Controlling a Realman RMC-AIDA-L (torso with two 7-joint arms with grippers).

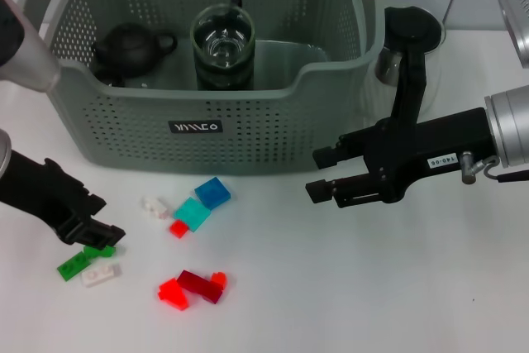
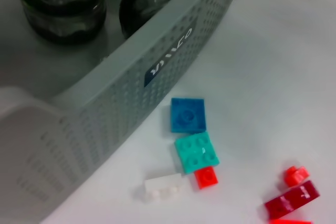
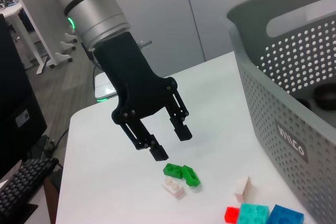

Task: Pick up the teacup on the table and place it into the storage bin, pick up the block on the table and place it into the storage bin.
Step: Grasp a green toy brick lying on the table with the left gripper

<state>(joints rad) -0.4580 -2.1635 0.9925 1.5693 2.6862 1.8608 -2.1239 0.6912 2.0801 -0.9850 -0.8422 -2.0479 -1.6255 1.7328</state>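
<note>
The grey storage bin (image 1: 207, 126) stands at the back of the table. A glass teacup (image 1: 221, 43) stands inside it. Loose blocks lie in front: a green block (image 1: 81, 262), a white one (image 1: 101, 274), a blue one (image 1: 212, 193) and a teal one (image 1: 193, 214). My left gripper (image 1: 99, 236) is open and hovers just above the green block (image 3: 181, 174) without touching it; the right wrist view shows the left gripper (image 3: 171, 142) with its fingers spread. My right gripper (image 1: 316, 173) is open and empty, raised beside the bin's right front corner.
A black teapot (image 1: 128, 47) sits in the bin, left of the teacup. A glass pitcher stands on the table behind my right arm. Red and dark red blocks (image 1: 194, 287) lie near the front edge.
</note>
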